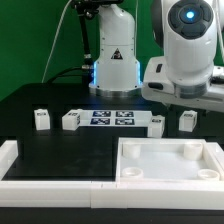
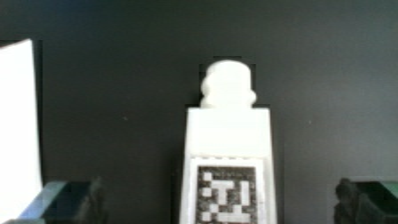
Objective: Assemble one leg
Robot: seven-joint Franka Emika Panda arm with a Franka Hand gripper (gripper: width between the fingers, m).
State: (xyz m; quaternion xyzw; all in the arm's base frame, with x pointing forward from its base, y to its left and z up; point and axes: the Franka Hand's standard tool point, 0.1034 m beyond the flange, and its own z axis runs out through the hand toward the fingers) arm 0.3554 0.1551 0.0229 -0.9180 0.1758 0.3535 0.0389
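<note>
The leg (image 2: 226,140) lies on the black counter (image 2: 125,60) between the fingers (image 2: 71,203) of the pincer (image 2: 219,203). The pincer is spread wide, holds nothing and touches nothing. The leg's square black-and-white tag (image 2: 226,192) faces the wrist camera, too blurred to read. A white edge (image 2: 16,100) shows nearby. In the exterior view four legs sit beside the marker board (image 1: 112,118), two either side, outermost at (image 1: 41,119) and (image 1: 187,120). I cannot tell which of them is under the pincer. A white tray (image 1: 165,150) lies in front.
</note>
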